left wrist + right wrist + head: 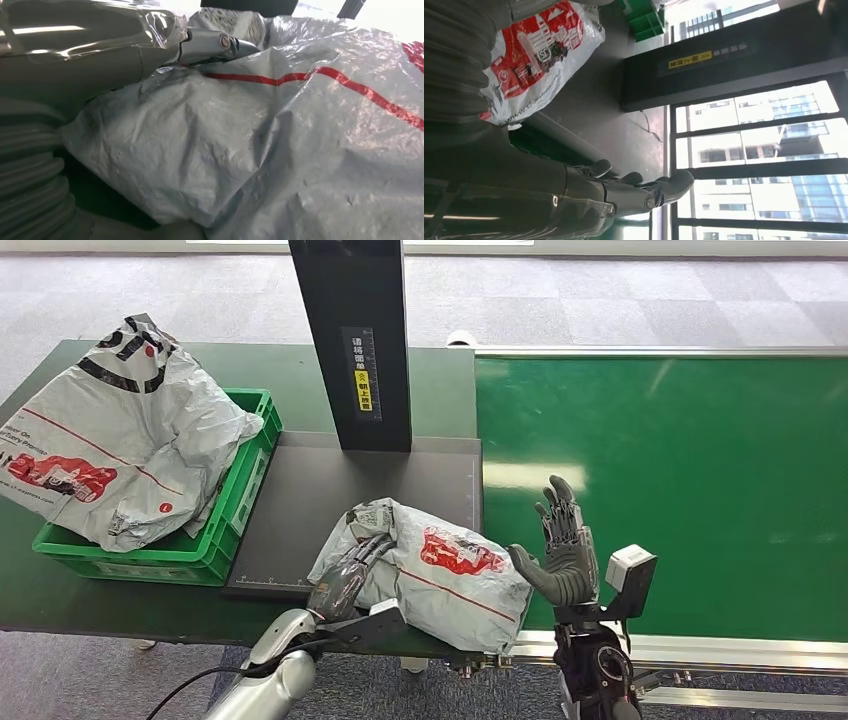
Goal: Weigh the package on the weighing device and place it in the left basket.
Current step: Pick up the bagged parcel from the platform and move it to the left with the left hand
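Observation:
A grey package (440,570) with red print lies on the black weighing plate (320,490), its near end hanging over the table's front edge. My left hand (348,575) grips the package's left end, fingers laid over the top. In the left wrist view the crumpled package (280,150) sits between the thumb (210,45) and the rest of the hand. My right hand (563,545) stands upright just right of the package, fingers apart and holding nothing. The right wrist view shows its fingers (624,195) spread, with the package (539,55) beyond. The green basket (235,515) stands left of the plate.
A large grey package (110,440) fills the green basket and rises above its rim. A black column (358,340) stands at the back of the weighing plate. The green conveyor belt (680,490) runs to the right, edged by a metal rail (720,650).

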`<state>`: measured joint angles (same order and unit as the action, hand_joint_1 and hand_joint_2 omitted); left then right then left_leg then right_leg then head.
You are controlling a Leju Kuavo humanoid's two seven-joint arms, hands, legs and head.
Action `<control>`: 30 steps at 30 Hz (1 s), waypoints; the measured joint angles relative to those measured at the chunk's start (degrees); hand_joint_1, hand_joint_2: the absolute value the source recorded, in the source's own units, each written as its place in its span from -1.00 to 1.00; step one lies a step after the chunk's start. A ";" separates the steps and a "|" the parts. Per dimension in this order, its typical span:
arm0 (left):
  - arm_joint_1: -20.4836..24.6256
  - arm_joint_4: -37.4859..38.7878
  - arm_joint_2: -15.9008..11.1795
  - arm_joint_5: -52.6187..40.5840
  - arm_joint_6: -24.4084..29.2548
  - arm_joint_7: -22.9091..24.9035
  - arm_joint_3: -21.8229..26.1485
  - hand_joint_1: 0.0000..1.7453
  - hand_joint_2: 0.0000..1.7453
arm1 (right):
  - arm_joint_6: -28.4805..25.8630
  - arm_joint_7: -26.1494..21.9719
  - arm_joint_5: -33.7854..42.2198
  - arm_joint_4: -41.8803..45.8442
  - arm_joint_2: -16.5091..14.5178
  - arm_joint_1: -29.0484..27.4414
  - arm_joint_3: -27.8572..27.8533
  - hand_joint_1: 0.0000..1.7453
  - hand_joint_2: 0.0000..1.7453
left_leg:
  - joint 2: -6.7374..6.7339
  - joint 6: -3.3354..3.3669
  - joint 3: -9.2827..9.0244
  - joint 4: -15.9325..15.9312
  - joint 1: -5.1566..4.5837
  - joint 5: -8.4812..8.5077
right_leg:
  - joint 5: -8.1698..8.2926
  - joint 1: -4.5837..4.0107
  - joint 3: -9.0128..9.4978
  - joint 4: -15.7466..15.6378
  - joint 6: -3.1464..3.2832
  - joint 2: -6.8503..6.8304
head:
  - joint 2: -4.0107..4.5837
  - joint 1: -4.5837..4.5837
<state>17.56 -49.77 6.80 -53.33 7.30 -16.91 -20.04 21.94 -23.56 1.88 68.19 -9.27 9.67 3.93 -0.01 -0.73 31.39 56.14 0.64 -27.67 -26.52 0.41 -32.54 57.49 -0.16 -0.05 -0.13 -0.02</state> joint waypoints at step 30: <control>-9.64 -16.16 2.12 32.90 8.30 -15.97 12.89 1.00 1.00 | -4.81 2.75 0.68 -5.53 -0.16 -0.86 -0.87 -1.00 1.00 | -0.05 0.00 0.32 0.00 0.03 0.00 | 0.00 -0.03 -0.41 0.00 0.00 0.05 | 0.00 -0.01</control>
<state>7.92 -65.93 8.92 -20.43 15.60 -32.88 -7.15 17.13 -20.81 2.56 62.66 -9.43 8.81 3.07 -0.07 -0.73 31.70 56.14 0.66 -27.67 -26.52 0.38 -32.95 57.49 -0.15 0.01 -0.13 -0.03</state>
